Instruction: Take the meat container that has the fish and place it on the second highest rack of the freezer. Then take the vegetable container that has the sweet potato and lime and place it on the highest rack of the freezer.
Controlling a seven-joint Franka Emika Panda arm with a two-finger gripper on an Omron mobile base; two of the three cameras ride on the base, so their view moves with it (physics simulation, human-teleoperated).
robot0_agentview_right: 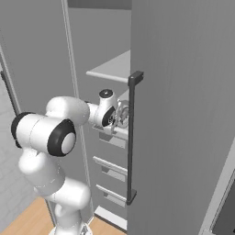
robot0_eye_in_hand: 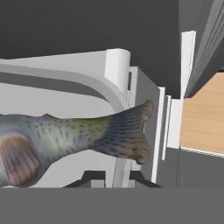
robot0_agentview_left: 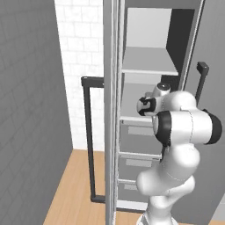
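Now my pincer (robot0_eye_in_hand: pixel 114 178) is pressed together on the rim of the white meat container (robot0_eye_in_hand: pixel 111 74) holding the speckled grey fish (robot0_eye_in_hand: pixel 78 135), inside the tall grey freezer (robot0_agentview_left: pixel 149 66).

Your end effector (robot0_agentview_right: pixel 123 114) reaches into the open freezer (robot0_agentview_right: pixel 183 92), level with the shelf below the highest rack (robot0_agentview_right: pixel 112 69), beside the black door handle (robot0_agentview_right: pixel 133 137).

fish (robot0_eye_in_hand: pixel 74 135): head end cut off by the 9 o'clock edge of the hand view; tail alone complete. meat container (robot0_eye_in_hand: pixel 116 70): one rounded corner and wall visible, remainder out of frame. end effector (robot0_agentview_right: pixel 123 114): fingertips hidden behind the freezer (robot0_agentview_right: pixel 183 114) door edge in the right base view.
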